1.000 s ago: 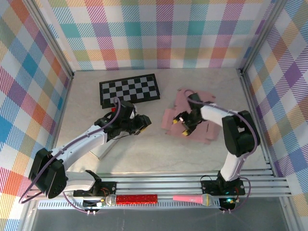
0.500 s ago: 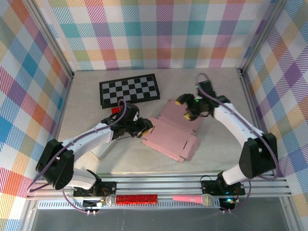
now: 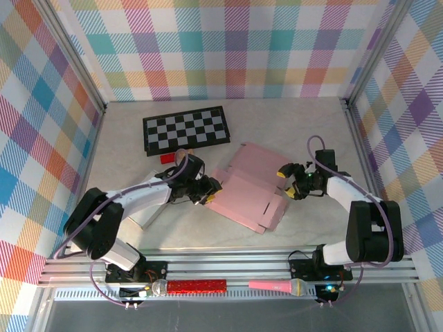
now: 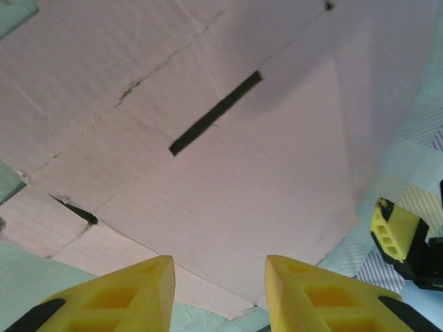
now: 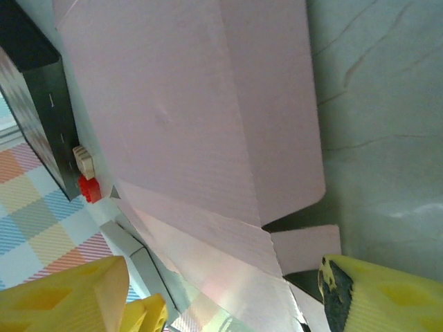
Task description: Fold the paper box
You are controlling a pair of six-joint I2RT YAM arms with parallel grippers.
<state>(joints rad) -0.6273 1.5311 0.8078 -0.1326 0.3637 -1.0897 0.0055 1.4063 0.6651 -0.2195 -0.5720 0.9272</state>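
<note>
The paper box (image 3: 250,185) lies flattened on the table (image 3: 304,131), between the two grippers. The left gripper (image 3: 211,191) sits at the box's left edge, with its yellow fingers (image 4: 121,294) parted by a moderate gap. In the left wrist view the pink cardboard (image 4: 242,173) spreads out directly ahead of the left gripper (image 4: 220,280). The near edge of the cardboard comes right down to the mouth of that gap, but nothing is visibly pinched, and I cannot tell whether the fingers touch the edge. A dark slot (image 4: 214,114) cut in the panel lies farther ahead of the gripper and slightly to its left in that view. The right gripper (image 3: 288,182) is at the opposite side of the box, just off its right edge, with its jaws spread wide and nothing held between them. From the right wrist camera, the box (image 5: 194,117) stretches away in front of the right gripper (image 5: 221,287), with a small tab (image 5: 304,245) of it closest to the fingers. Beyond the box's far side lie a red block (image 5: 88,187) and the dark edge of a chessboard (image 5: 41,124). From above, the chessboard (image 3: 185,129) lies beyond the left gripper, toward the back wall, and is well apart from the right one.
</note>
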